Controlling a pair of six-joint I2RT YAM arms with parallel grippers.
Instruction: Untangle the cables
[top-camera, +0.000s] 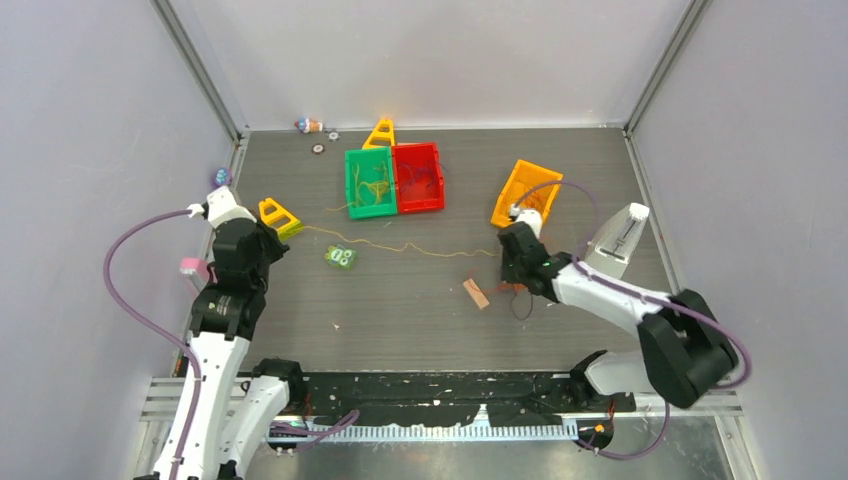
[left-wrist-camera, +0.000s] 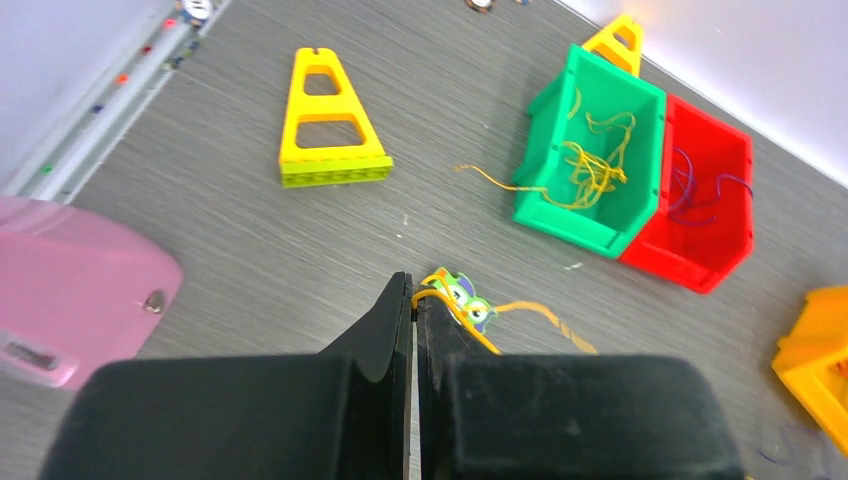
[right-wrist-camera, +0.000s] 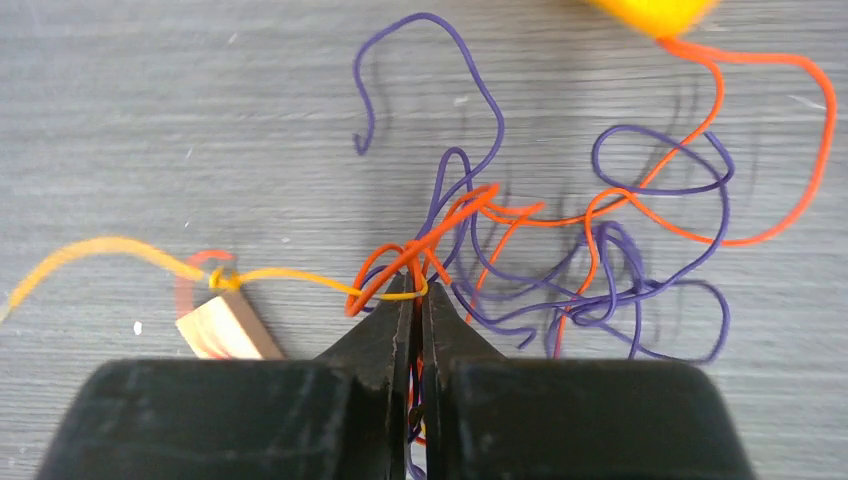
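Observation:
A tangle of orange and purple cables (right-wrist-camera: 590, 255) lies on the grey table in the right wrist view. My right gripper (right-wrist-camera: 415, 292) is shut on strands at the tangle's near edge, where a yellow cable (right-wrist-camera: 300, 278) also enters the jaws. That yellow cable (top-camera: 410, 247) stretches left across the table to my left gripper (left-wrist-camera: 414, 300), which is shut on its other end. More yellow cables (left-wrist-camera: 590, 165) fill the green bin (left-wrist-camera: 545, 110). Purple ones (left-wrist-camera: 700, 190) lie in the red bin (left-wrist-camera: 700, 265). From above, the right gripper (top-camera: 512, 278) sits low over the tangle.
A small wooden block (right-wrist-camera: 225, 328) lies by a knot in the yellow cable. An owl-faced tile (top-camera: 341, 257) sits under the cable. Yellow triangle pieces (top-camera: 278, 215) (top-camera: 381, 134), an orange bin (top-camera: 524, 190), a pink object (left-wrist-camera: 70, 290) and small bits at the back wall (top-camera: 310, 126) are around.

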